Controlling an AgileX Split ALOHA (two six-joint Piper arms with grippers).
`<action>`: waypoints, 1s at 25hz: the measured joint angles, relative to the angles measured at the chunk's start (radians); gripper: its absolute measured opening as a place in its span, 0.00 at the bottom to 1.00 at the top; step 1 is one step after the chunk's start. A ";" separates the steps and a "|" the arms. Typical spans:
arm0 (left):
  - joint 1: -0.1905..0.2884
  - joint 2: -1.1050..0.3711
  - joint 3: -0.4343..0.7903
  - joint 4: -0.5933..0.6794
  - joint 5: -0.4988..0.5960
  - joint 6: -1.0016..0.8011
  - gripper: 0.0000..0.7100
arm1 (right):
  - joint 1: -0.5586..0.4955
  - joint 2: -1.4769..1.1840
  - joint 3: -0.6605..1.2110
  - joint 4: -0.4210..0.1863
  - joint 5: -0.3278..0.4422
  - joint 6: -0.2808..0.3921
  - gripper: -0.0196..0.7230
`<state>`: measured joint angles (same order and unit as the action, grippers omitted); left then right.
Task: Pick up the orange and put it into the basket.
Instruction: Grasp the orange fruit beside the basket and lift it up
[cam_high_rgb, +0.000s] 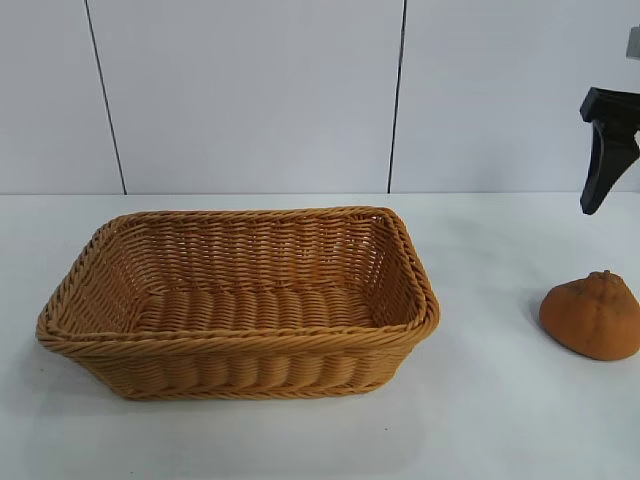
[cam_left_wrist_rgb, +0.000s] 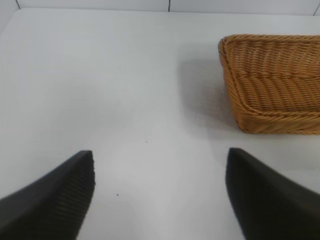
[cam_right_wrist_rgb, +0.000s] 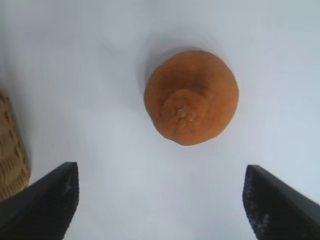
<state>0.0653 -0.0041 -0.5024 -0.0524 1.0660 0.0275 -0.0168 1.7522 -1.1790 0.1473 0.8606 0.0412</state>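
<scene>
Orange (cam_right_wrist_rgb: 191, 96) below spread right jaws

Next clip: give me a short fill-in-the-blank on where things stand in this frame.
1. The orange lies on the ____, outside the basket.
2. The basket holds ____.
3. The right gripper hangs above the orange with its fingers ____.
4. The left gripper is open over bare table beside the ____.

Missing: table; nothing; open; basket

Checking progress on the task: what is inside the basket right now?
The basket shows only its woven floor. The orange sits on the table, below the open right gripper. The near wall hides a strip of floor.
</scene>
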 joint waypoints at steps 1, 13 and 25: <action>0.000 0.000 0.000 0.000 0.000 0.000 0.74 | 0.000 0.042 -0.001 0.000 -0.019 -0.001 0.85; 0.000 0.000 0.000 0.000 0.000 -0.008 0.74 | 0.000 0.275 -0.001 0.004 -0.152 -0.001 0.81; 0.000 0.000 0.000 0.000 0.000 -0.008 0.74 | 0.000 0.187 -0.003 0.003 -0.129 -0.013 0.09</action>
<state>0.0653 -0.0041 -0.5024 -0.0524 1.0660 0.0200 -0.0168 1.9388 -1.1820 0.1508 0.7315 0.0284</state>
